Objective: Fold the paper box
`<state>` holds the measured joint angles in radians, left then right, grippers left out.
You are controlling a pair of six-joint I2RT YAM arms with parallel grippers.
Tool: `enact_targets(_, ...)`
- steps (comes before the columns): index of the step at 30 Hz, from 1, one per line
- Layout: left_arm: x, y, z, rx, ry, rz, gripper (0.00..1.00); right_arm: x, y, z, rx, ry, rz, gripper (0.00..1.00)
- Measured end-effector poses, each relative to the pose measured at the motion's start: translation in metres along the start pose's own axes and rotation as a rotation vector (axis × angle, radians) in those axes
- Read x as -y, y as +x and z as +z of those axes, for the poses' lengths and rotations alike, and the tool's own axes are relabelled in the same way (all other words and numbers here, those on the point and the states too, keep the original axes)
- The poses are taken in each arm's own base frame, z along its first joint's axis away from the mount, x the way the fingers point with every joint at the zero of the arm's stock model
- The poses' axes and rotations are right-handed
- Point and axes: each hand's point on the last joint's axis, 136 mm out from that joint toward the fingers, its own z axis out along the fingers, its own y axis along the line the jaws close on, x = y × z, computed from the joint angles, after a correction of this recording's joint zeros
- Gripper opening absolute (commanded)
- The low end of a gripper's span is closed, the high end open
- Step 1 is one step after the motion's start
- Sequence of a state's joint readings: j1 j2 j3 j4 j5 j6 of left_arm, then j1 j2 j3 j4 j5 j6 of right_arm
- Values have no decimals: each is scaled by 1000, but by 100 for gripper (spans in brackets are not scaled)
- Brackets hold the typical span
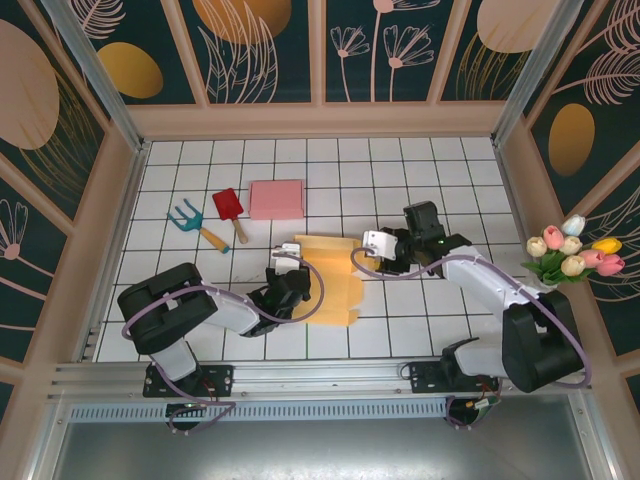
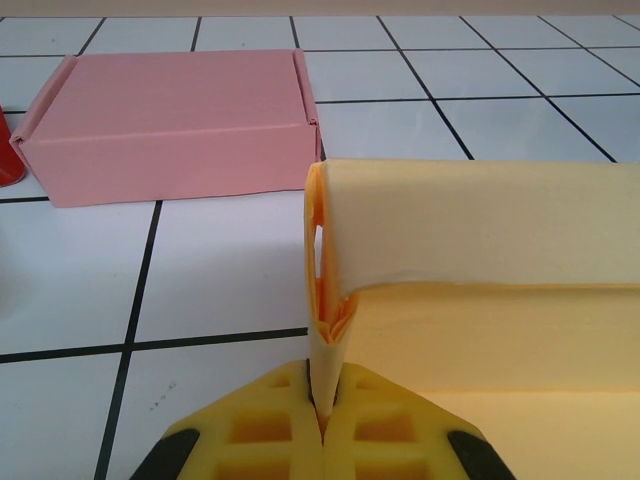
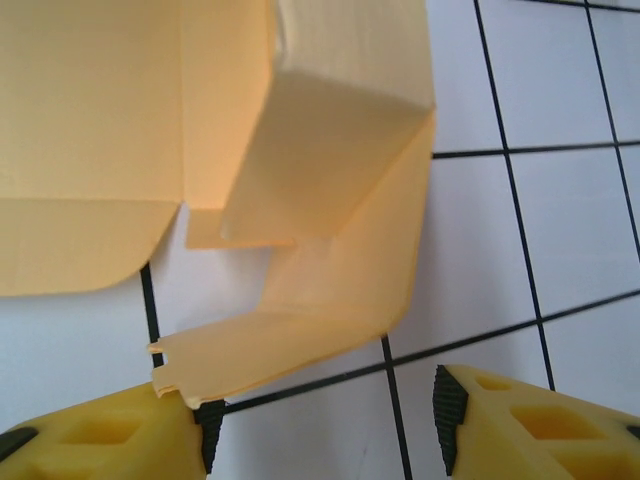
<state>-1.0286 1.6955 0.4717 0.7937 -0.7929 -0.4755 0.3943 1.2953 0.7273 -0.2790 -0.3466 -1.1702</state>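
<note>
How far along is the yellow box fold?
Early. Done: one edge of the yellow box sheet is folded over. In hand: the left pincer is shut on that fold, the right pincer open near a loose tabbed flap. Left: most of the sheet lies flat, no box shape yet.

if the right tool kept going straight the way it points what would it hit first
Probably the yellow paper box: its half-folded side flap lies directly ahead of the open right tool, its edge almost at one finger. Depth is unclear, so contact may be near.
</note>
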Motion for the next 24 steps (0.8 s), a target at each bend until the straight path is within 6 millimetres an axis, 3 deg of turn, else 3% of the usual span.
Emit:
enact_targets(21,5,-2,1,-1,12,-4,0,-10,-17,16,60,-46,53,55)
enact_targets(24,5,-2,1,-2,11,-4,0,-14,-18,20,61,-63,66,51)
